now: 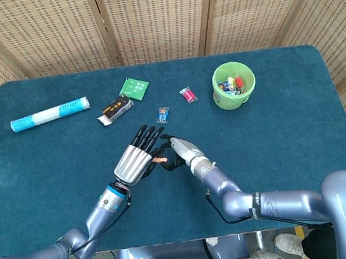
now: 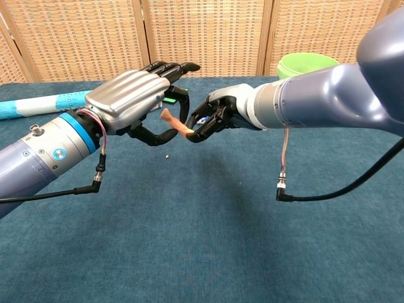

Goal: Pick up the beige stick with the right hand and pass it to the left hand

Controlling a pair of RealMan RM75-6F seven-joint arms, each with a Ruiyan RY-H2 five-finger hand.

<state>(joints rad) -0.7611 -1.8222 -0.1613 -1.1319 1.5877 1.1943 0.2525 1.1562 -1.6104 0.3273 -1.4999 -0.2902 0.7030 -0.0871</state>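
My right hand (image 2: 214,115) (image 1: 177,150) pinches one end of the short beige stick (image 2: 173,122) (image 1: 158,159) and holds it above the blue table, near the centre. The stick's free end points left into my left hand (image 2: 136,95) (image 1: 137,157). That hand's fingers are spread around the stick, the thumb (image 2: 159,135) curled just below it and the other fingers above. I cannot tell whether the left fingers touch the stick. In the head view the left hand leaves most of the stick in view.
A green bucket (image 1: 234,85) holding small items stands at the back right. A white and blue tube (image 1: 49,113) lies at the back left. A dark packet (image 1: 115,108), a green packet (image 1: 134,87) and two small wrapped items (image 1: 163,114) (image 1: 187,95) lie behind the hands.
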